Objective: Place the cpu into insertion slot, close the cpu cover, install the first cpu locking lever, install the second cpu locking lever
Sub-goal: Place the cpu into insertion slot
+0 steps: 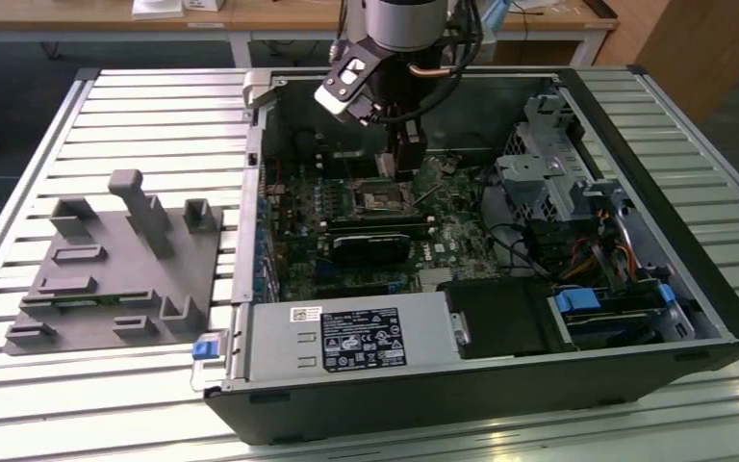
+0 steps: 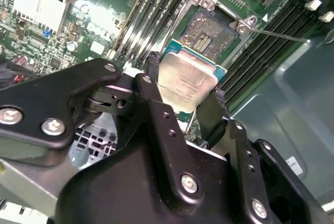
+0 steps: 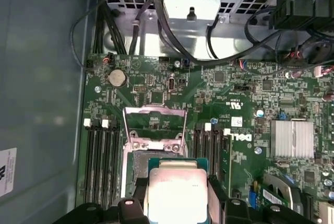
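The cpu (image 2: pixel 188 78) is gripped by two opposite edges between the black fingers (image 2: pixel 156 109) of the gripper (image 2: pixel 185 96), which is clamped on it. It is held close over the insertion slot (image 2: pixel 213 33) and is not yet seated. In the first wrist view the cpu cover (image 3: pixel 155 125) is seen swung open beside the slot, on the green motherboard (image 3: pixel 235 93) inside the computer case (image 1: pixel 472 385).

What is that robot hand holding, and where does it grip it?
The hand holds the cpu, pinched by two opposite edges, near the insertion slot.
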You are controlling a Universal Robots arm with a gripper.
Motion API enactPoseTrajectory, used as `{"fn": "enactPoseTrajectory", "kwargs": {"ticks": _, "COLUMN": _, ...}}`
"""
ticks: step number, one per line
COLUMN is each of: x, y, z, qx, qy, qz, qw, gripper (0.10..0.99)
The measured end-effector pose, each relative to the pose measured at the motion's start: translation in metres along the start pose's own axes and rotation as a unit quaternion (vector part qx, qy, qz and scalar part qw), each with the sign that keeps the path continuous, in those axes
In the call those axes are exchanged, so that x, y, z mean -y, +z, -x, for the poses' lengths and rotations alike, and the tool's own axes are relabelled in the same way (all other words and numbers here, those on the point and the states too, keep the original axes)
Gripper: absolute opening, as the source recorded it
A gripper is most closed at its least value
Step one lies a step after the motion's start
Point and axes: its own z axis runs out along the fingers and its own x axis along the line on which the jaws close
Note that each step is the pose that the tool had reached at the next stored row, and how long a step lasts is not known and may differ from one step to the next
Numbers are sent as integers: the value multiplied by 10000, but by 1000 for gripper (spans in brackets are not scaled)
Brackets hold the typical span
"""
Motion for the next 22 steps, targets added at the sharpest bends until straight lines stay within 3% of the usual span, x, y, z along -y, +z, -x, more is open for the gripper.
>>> {"fn": "enactPoseTrajectory", "kwargs": {"ticks": 6, "x": 46, "y": 81, "z": -9, "qx": 2, "qy": -8, "qz": 97, "qw": 10000, "gripper": 537}}
{"fn": "enactPoseTrajectory", "kwargs": {"ticks": 17, "x": 105, "y": 261, "z": -78, "qx": -11, "qy": -12, "qz": 108, "qw": 9999, "gripper": 537}}
{"fn": "enactPoseTrajectory", "kwargs": {"ticks": 22, "x": 127, "y": 352, "z": -95, "qx": -22, "qy": -134, "qz": 106, "qw": 9999, "gripper": 537}}
